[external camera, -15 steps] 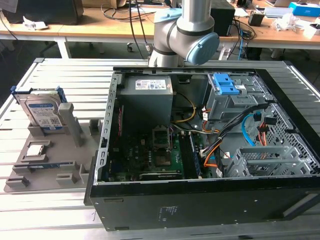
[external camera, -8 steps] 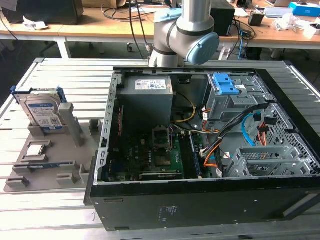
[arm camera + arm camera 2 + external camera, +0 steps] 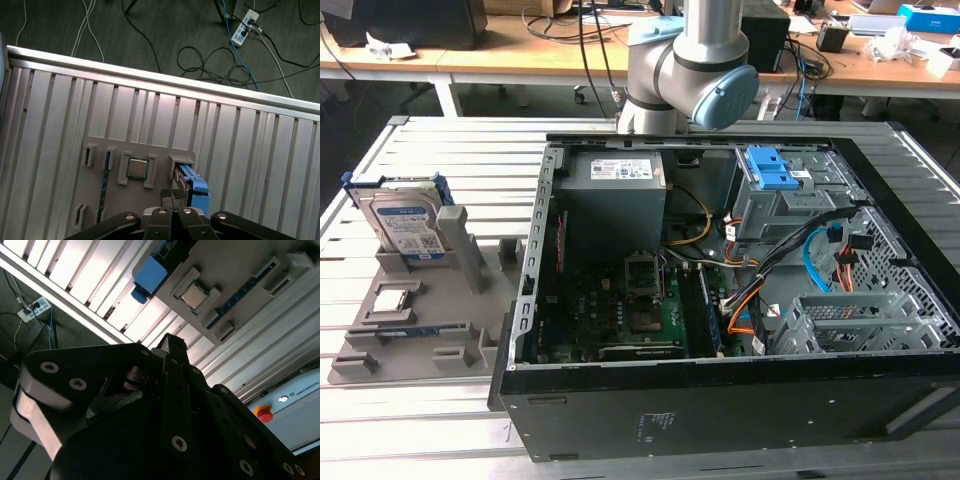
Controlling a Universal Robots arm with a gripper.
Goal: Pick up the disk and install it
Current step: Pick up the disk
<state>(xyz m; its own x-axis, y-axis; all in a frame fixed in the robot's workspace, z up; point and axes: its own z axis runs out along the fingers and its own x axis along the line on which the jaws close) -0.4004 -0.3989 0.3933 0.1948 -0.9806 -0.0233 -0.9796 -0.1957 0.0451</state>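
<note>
The disk (image 3: 408,222) is not yet picked up. It stands on edge in a grey holder (image 3: 380,340) on the slatted table (image 3: 430,135), just beside the open case (image 3: 720,400), on the exterior view's left of it. A small square chip (image 3: 392,299) lies flat in the same holder. The arm (image 3: 685,70) rises behind the case's far wall. In the first wrist view the gripper (image 3: 172,194) looks down on the holder from well above, its fingertips pressed together with nothing between them. The disk's blue rail (image 3: 196,187) shows just past the tips.
</note>
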